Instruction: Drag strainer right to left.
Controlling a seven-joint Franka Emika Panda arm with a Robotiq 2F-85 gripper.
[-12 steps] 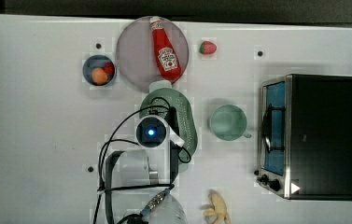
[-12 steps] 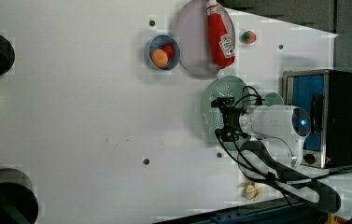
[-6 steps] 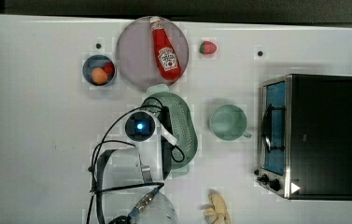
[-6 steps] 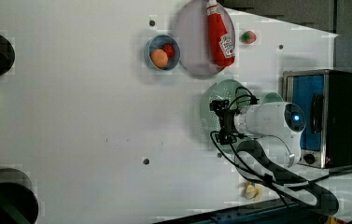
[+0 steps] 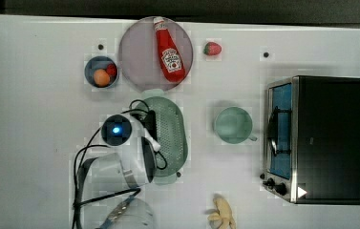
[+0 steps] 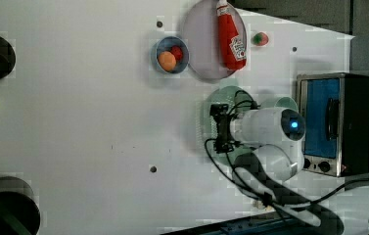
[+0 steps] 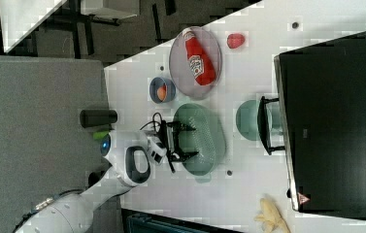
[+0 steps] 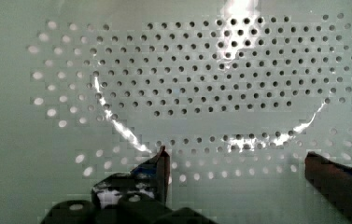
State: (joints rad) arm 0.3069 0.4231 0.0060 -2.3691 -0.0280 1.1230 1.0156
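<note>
The strainer is a pale green oval colander lying mid-table, just below the plate in the top view, and also seen from the side. Its perforated inside faces the wrist camera. My gripper reaches into it from the top view's left, with the arm tilted. The gripper is open. Two dark fingertips stand wide apart inside the bowl near its wall, with nothing between them. In the left view the gripper covers part of the strainer.
A green mug stands to the top view's right of the strainer, and a toaster oven beyond it. Behind are a plate with a ketchup bottle, a blue bowl of fruit and a strawberry. A banana lies near the front.
My wrist has swung toward the top view's left while the fingers stay inside the strainer. The strainer has shifted slightly the same way.
</note>
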